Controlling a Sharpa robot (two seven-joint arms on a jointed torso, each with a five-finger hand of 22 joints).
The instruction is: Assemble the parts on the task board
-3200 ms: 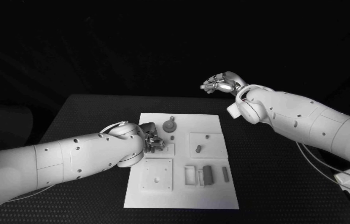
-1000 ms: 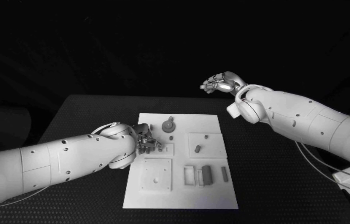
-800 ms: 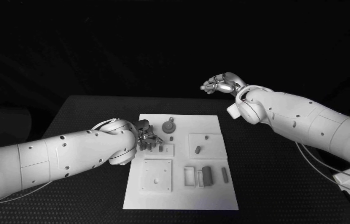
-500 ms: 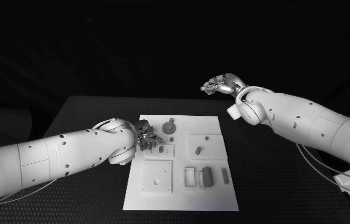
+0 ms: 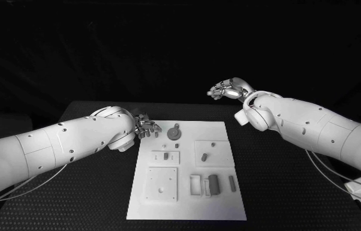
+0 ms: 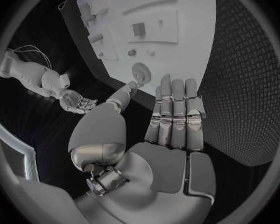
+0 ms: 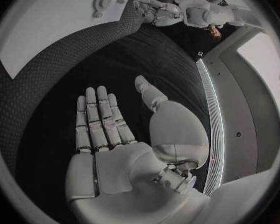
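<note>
Task board w/ parts mid-table, left hand at its far-left corner, empty, right hand raised beyond

task board unobstructed from above, left robot hand beside it

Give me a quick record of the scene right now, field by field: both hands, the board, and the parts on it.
left hand: open, fingers straight, holds nothing, at the board's far left corner
right hand: open, holds nothing, raised beyond the table's far edge
task board: white, flat on the black table
round part: on the board's far end
small parts: scattered on the board, untouched
</note>
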